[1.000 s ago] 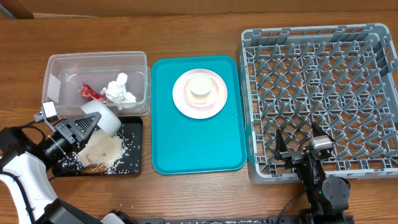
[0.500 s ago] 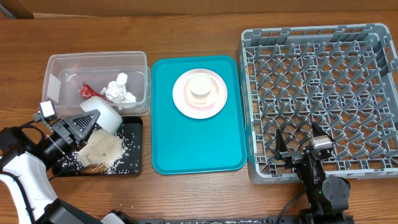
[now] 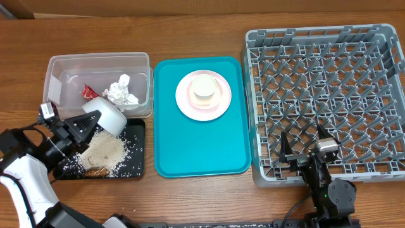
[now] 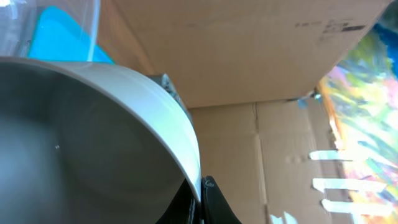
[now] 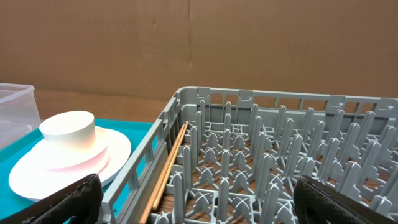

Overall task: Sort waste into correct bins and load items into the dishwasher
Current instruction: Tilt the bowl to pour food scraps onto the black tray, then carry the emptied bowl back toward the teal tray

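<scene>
My left gripper (image 3: 87, 124) is shut on the rim of a whitish bowl (image 3: 109, 113), held tilted over the far end of the black tray (image 3: 137, 166), next to the clear tub (image 3: 57, 66). In the left wrist view the bowl (image 4: 93, 137) fills the lower left of the frame, its rim pinched at my gripper (image 4: 196, 205). Rice grains with brown scraps (image 3: 104, 153) lie in the black tray. The red wrapper (image 3: 90, 93) and tissue (image 3: 121, 92) lie in the tub. The pink plate (image 3: 218, 104) carries an upturned whitish piece (image 3: 204, 88). My right gripper (image 3: 302, 156) is open at the dish rack's (image 3: 329, 95) front edge.
The teal tray (image 3: 199, 149) lies between the bins and the rack. In the right wrist view, a wooden stick (image 5: 166, 171) lies along the rack's (image 5: 280, 155) left wall, with the plate (image 5: 112, 152) to its left. Cardboard stands behind the table.
My left gripper and the bowl have shifted slightly back toward the clear tub. The right arm has not moved.
</scene>
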Controlling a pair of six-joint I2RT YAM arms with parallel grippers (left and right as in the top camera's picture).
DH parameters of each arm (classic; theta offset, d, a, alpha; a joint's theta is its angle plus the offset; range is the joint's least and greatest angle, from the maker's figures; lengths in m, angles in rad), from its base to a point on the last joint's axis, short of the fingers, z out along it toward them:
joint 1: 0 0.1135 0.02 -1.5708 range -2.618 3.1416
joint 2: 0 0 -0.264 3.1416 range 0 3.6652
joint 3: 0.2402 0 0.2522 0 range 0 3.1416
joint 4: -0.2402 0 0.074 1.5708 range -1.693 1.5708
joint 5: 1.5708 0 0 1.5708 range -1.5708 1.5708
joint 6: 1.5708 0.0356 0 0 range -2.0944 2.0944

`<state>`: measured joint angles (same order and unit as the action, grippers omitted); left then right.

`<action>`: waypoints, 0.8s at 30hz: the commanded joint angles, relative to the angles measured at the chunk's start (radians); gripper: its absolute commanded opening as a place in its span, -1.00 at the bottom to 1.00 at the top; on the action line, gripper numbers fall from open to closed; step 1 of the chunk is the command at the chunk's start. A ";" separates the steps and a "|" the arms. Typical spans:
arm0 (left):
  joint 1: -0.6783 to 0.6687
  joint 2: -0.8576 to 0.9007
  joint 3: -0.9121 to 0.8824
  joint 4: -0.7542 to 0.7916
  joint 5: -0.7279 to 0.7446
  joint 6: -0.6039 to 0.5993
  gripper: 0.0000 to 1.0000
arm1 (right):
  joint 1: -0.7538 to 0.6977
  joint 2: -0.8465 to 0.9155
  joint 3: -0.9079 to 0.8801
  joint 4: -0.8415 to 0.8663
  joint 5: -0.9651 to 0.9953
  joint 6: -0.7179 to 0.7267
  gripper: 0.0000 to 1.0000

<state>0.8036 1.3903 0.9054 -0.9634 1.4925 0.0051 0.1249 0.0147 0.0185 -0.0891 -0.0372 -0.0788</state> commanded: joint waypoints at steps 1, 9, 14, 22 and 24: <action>-0.013 -0.005 -0.002 -0.016 -0.161 -0.029 -0.92 | -0.003 -0.011 -0.010 0.008 -0.002 0.000 1.00; -0.013 -0.005 -0.002 -0.075 -0.329 -0.028 -0.92 | -0.003 -0.011 -0.010 0.008 -0.002 0.000 1.00; -0.036 -0.007 0.001 -0.083 -0.354 -0.028 -0.92 | -0.003 -0.011 -0.010 0.008 -0.002 0.000 1.00; -0.199 -0.012 0.055 -0.083 -0.509 -0.066 -0.92 | -0.003 -0.011 -0.010 0.008 -0.002 0.000 1.00; -0.257 -0.012 0.079 -0.083 -0.543 -0.094 -0.92 | -0.003 -0.011 -0.010 0.008 -0.002 0.000 1.00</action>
<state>0.6064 1.3903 0.9291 -1.0477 1.0180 -0.0444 0.1249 0.0147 0.0185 -0.0887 -0.0372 -0.0784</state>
